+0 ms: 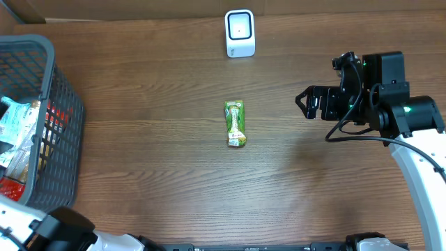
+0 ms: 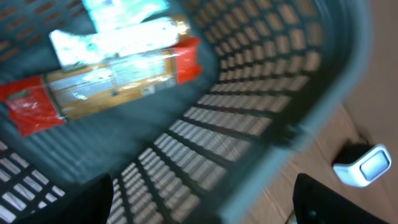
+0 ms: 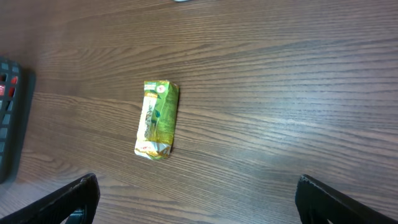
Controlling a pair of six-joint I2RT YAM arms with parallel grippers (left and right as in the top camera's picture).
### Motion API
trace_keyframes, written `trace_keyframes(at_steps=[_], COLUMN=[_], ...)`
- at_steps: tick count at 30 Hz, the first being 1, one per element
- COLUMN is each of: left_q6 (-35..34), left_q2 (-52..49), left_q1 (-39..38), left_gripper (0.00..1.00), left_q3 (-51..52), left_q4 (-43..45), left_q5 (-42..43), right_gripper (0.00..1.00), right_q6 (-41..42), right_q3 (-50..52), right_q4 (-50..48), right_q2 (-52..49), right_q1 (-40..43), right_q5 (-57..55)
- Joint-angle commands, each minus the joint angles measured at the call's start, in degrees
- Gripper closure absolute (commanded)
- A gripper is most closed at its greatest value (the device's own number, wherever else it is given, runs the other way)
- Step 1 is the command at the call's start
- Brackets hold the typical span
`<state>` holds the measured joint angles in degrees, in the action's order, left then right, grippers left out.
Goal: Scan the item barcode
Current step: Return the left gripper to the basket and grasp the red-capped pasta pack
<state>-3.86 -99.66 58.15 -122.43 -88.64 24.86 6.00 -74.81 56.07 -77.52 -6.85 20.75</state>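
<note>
1. Bench point(image 1: 139, 146): dark brown wood; I see the grain running left to right.
2. Green packet point(image 1: 236, 124): lies flat near the bench centre, apart from both grippers.
3. White scanner point(image 1: 240, 33): stands at the far edge, beyond the packet.
4. Grey mesh basket point(image 1: 28, 43): left edge, packaged goods inside.
5. Right gripper point(image 1: 302, 103): spread, empty, to the right of the packet.
6. Left gripper point(image 2: 205, 208): spread, empty, over the basket.
</note>
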Motion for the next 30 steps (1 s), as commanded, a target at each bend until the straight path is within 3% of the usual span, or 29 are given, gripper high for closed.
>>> trace_keyframes(at_steps=[1, 4, 9, 16, 24, 30], left_q6=[2.0, 0.9, 0.2, 17.2, 34.6, 37.1], left_q2=[0.9, 0.7, 0.5, 0.5, 0.0, -4.5], left_q1=[1.7, 1.4, 0.5, -0.9, -2.2, -2.7], left_gripper=[0.16, 0.18, 0.11, 0.00, 0.02, 0.00], left_q3=[6.2, 12.6, 24.0, 39.1, 42.4, 42.7], left_q4=[4.3, 12.6, 25.9, 41.8, 46.3, 47.3], left_q5=[4.8, 2.4, -4.2, -9.6, -13.8, -16.7], right_gripper=[0.00, 0.00, 0.00, 0.00, 0.00, 0.00], right_q6=[-0.1, -0.1, -0.1, -0.1, -0.1, -0.1], right_q3=[-1.4, -1.4, -1.4, -1.4, -1.4, -1.4], right_q4=[-0.7, -0.7, -1.3, -1.3, -1.7, -1.6], right_q2=[0.3, 0.3, 0.2, 0.2, 0.2, 0.0], right_q1=[-0.3, -0.3, -0.3, -0.3, -0.3, -0.3], right_q5=[0.3, 0.3, 0.3, 0.3, 0.3, 0.3])
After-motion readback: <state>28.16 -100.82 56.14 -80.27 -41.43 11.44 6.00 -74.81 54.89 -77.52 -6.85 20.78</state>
